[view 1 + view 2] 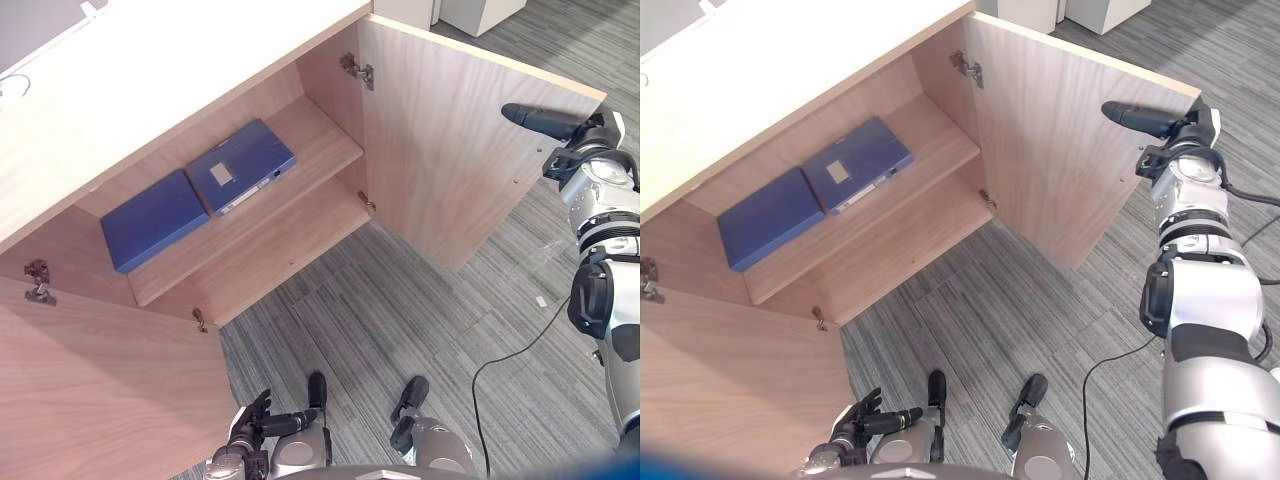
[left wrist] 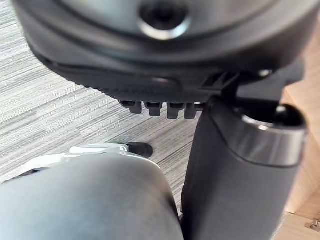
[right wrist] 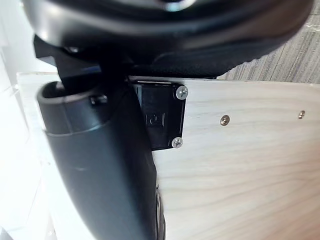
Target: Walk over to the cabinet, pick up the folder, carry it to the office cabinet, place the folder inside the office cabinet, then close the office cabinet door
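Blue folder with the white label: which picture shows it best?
The left eye view: the blue folder lies whole on the shelf. The right eye view shows it likewise; the wrist views face carpet and the door.

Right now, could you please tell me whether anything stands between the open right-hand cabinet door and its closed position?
Nothing visible does. The labelled folder and the plain folder lie wholly on the shelf, behind its front edge, out of the right door's swing. The right hand is at that door's outer edge.

The blue folder (image 1: 240, 165), bearing a white label, is lying flat on the shelf (image 1: 318, 135) of the open wooden cabinet (image 1: 450, 170), just beside another blue folder (image 1: 153, 218).
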